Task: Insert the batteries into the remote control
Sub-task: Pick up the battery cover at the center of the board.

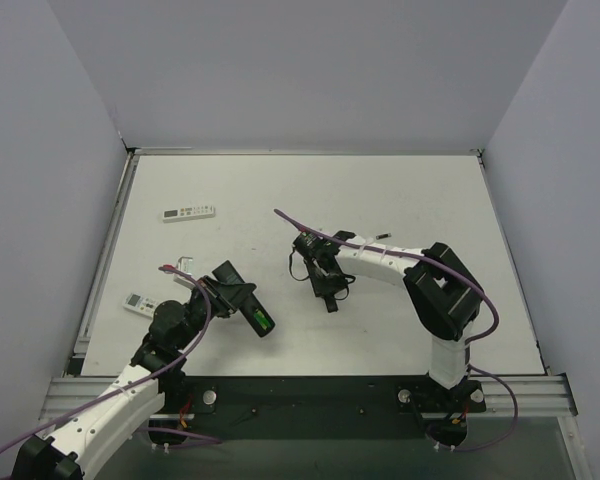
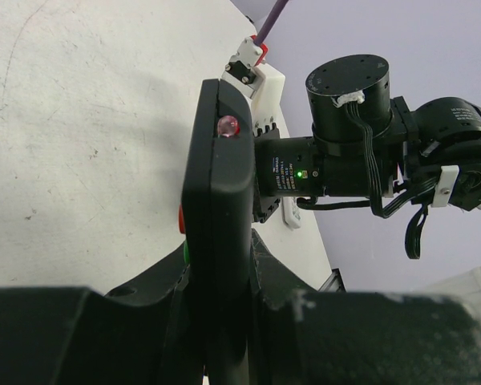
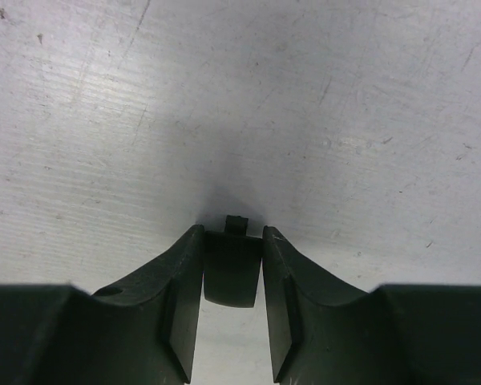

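Note:
My left gripper [image 1: 242, 302] is shut on the black remote control [image 1: 246, 298] and holds it above the table. In the left wrist view the remote control [image 2: 220, 172] stands edge-on between the fingers [image 2: 272, 273], with a red lamp at its far tip and red and green spots on its left side. My right gripper [image 1: 330, 292] is near the table's middle, low over the surface. In the right wrist view it [image 3: 232, 241] is shut on a small black cover piece [image 3: 232, 269] with a tab. Green batteries show in the remote control's open compartment.
A long white remote [image 1: 188, 212] lies at the far left. A small white remote [image 1: 140, 304] lies by the left edge and another shows in the left wrist view [image 2: 291, 215]. A tiny dark item [image 1: 380, 238] lies beyond the right arm.

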